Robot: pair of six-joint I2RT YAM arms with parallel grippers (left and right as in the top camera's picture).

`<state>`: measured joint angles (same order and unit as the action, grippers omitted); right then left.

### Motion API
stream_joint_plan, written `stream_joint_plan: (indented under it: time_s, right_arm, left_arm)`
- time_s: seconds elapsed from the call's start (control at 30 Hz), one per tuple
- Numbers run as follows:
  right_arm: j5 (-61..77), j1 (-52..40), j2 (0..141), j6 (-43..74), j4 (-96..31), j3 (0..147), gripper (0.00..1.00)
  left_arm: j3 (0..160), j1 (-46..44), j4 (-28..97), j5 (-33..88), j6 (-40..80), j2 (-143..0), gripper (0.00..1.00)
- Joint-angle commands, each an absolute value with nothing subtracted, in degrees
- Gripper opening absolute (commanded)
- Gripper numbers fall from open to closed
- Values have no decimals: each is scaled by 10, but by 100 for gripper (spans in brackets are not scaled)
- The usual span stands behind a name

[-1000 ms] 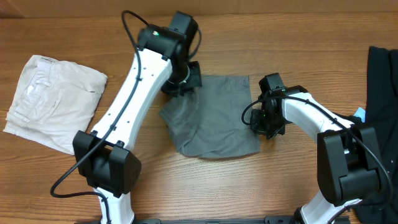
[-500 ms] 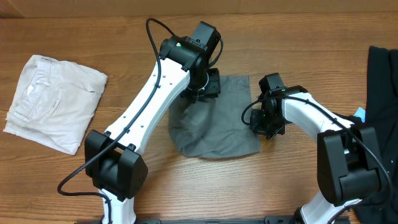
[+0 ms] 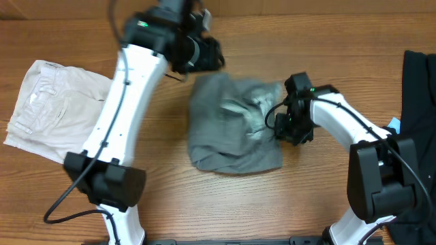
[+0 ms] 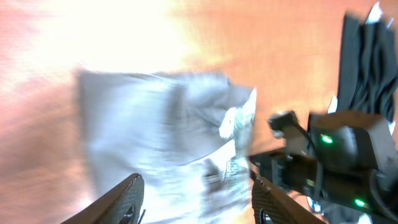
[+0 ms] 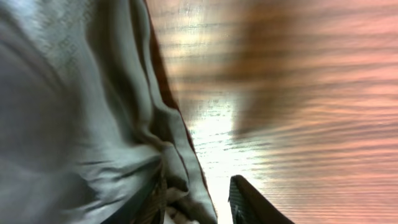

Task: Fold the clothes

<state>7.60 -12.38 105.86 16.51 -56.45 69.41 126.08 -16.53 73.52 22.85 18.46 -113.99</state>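
Overhead: your grey shorts (image 3: 231, 129) lie mid-surface (image 3: 327, 41), bunched into a rough square w/ no clear long axis; can't tell where the waistband points. L gripper (image 3: 206, 54) hangs spread, empty, off their top-left corner. R gripper (image 3: 289, 126) touches the right edge; can't tell its grip.

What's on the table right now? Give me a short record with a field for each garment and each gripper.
grey shorts: rumpled heap mid-table, pale inner fabric showing near the right side
cream shorts: folded, far left, apart from the grey pair
black garment: at the right edge, partly out of frame
left gripper: open, empty, raised above the grey shorts; view blurred
right gripper: at the grey shorts' right edge; whether it grips is unclear
fold: not finished
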Motion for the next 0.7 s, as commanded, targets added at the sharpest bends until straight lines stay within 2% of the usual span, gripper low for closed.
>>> stream_joint_plan:
  time_s: [0.0,0.2,0.3,0.47,0.67]
  right_arm:
    - [46,-113,1059,169,-596,773,38]
    - [34,-112,1059,177,-662,854,39]
    - [128,-117,1059,123,-682,878,39]
    - [270,-141,1059,52,-693,869,38]
    - [271,-178,1059,47,-671,833,38]
  left_arm:
    - [1277,-121,745,268,141,-1124,60]
    - [1249,-85,754,262,143,-1124,60]
    - [1227,-90,733,239,144,-1124,60]
    - [1173,-114,657,202,143,-1125,59]
    - [1094,-142,513,161,143,-1138,60]
